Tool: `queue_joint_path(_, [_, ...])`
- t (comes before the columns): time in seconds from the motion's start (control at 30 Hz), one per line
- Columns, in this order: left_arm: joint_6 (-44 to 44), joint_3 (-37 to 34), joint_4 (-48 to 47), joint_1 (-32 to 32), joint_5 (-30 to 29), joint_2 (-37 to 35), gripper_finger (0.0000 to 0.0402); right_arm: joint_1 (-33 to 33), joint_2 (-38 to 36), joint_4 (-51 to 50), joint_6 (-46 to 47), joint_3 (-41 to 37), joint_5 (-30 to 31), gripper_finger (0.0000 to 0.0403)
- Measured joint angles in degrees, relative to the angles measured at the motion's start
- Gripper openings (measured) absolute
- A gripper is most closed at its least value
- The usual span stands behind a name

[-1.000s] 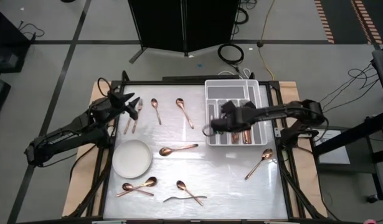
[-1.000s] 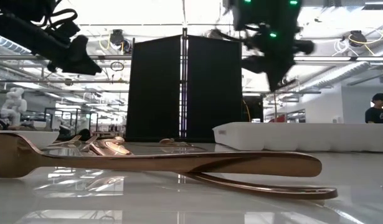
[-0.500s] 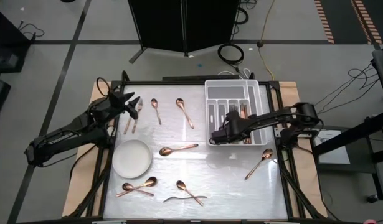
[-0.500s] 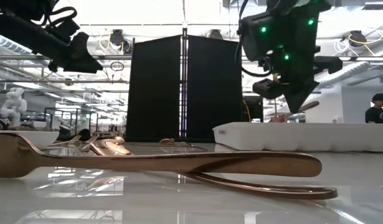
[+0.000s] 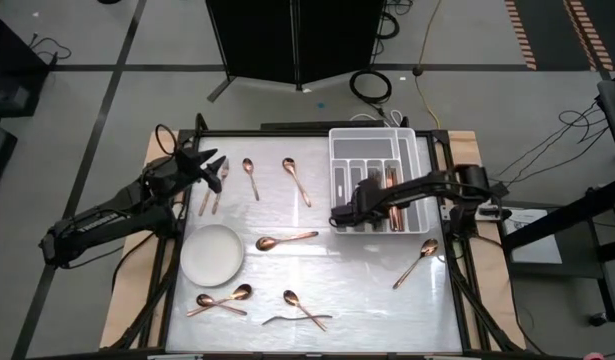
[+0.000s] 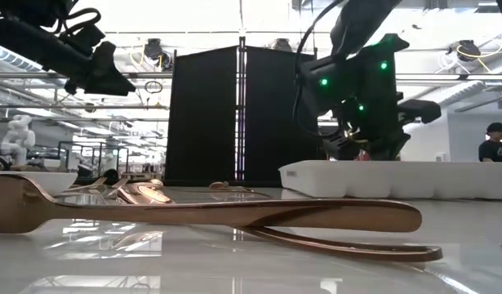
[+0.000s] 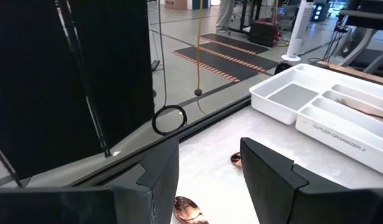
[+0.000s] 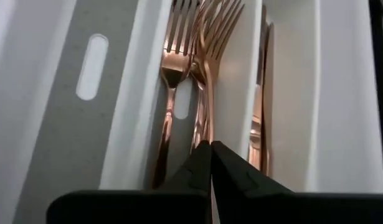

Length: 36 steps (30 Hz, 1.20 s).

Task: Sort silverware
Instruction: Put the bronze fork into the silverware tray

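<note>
High view: found the right gripper [image 5: 339, 215] low over the white tray [image 5: 372, 131], at the side facing the table's middle. Saw its fingers [image 8: 197, 168] pinched tight together just above the forks [image 8: 200, 37] in one slot; could not tell whether a handle was caught between them. Found the left gripper [image 5: 215, 170] waiting above the table's far left, fingers moderately apart on nothing. Counted loose spoons [image 5: 287, 240] scattered across the table around the plate [image 5: 212, 254].

Judged the step as laying a fork among its fellows. Would have kept the handle in line with the divider, gone down until it rested on the stack, opened only then, and lifted straight up, clear of the tines.
</note>
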Motion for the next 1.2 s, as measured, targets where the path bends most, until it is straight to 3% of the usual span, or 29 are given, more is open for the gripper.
queue_joint_path(0.2, [0.00, 0.00, 0.09, 0.00, 0.11, 0.00, 0.0171, -0.74, 0.76, 2.32, -0.68, 0.00, -0.12, 0.0009])
queue_joint_path(0.5, [-0.01, 0.00, 0.09, 0.00, 0.11, 0.00, 0.0171, -0.77, 0.76, 1.74, -4.29, 0.65, -0.49, 0.0066])
queue_joint_path(0.7, [0.00, 0.00, 0.07, 0.00, 0.37, 0.00, 0.0171, -0.77, 0.76, -6.12, -7.40, 6.75, 0.09, 0.0092])
queue_joint_path(0.93, [1.33, 0.00, 0.07, 0.00, 0.66, 0.00, 0.0171, -0.76, 0.74, -12.53, -12.18, 14.43, 0.72, 0.0094])
queue_joint_path(1.2, [2.63, 0.00, 0.11, 0.00, 3.41, 0.00, 0.0171, 0.83, 0.74, -19.45, -12.48, 22.40, 6.52, 0.0093])
